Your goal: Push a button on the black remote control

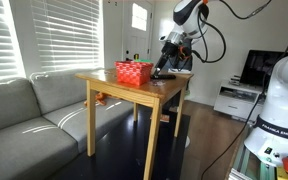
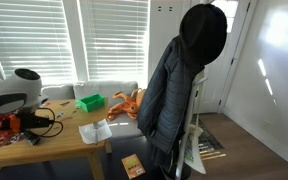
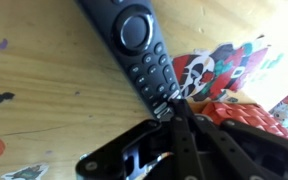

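In the wrist view the remote control [image 3: 139, 45] lies flat on the desk [image 3: 44, 95], running from 12 o'clock down toward the middle. Its lower end touches the tool [image 3: 174, 112], which comes in from 6 o'clock. A printed item [image 3: 224, 75] lies just beside the remote at its 3 o'clock.

In an exterior view the mesh basket [image 1: 134, 72] stands on the desk [image 1: 109, 81], and the tool [image 1: 166, 62] hangs over the desk just beside it, at the basket's 3 o'clock. A sofa [image 1: 24, 115] stands near the desk at its 9 o'clock. A screen [image 1: 259, 68] rests on a low cabinet [image 1: 239, 100] at the desk's 3 o'clock, well apart.
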